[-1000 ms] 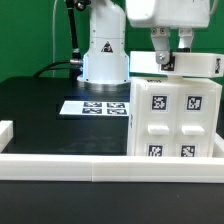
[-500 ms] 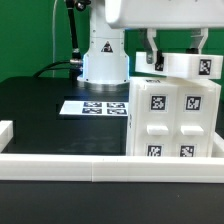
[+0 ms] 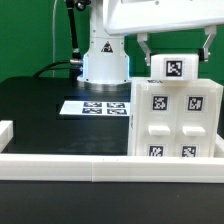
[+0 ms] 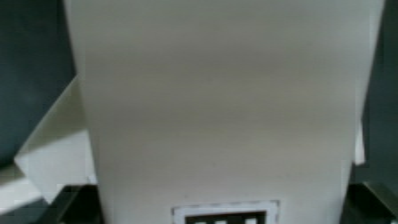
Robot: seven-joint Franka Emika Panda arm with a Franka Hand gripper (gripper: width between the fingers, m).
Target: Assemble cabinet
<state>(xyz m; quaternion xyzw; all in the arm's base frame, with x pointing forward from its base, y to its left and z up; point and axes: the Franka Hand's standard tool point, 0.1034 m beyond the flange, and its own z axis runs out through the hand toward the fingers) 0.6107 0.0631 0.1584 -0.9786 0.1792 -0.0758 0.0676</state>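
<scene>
The cabinet is a large white box with black-and-white tags on its front, standing at the exterior view's right. My gripper is shut on a white cabinet top piece with one tag facing the camera, and holds it just above the cabinet's top. In the wrist view this white piece fills the middle, with its tag at the lower edge between my gripper's dark fingers. Whether the piece touches the cabinet cannot be told.
The marker board lies flat on the black table beside the cabinet. A long low white rail runs along the front edge, with a short side wall at the exterior view's left. The arm's white base stands behind.
The gripper has turned with the white piece in it. The piece showed its long side a second ago and now shows its short tagged end, centred over the cabinet.
</scene>
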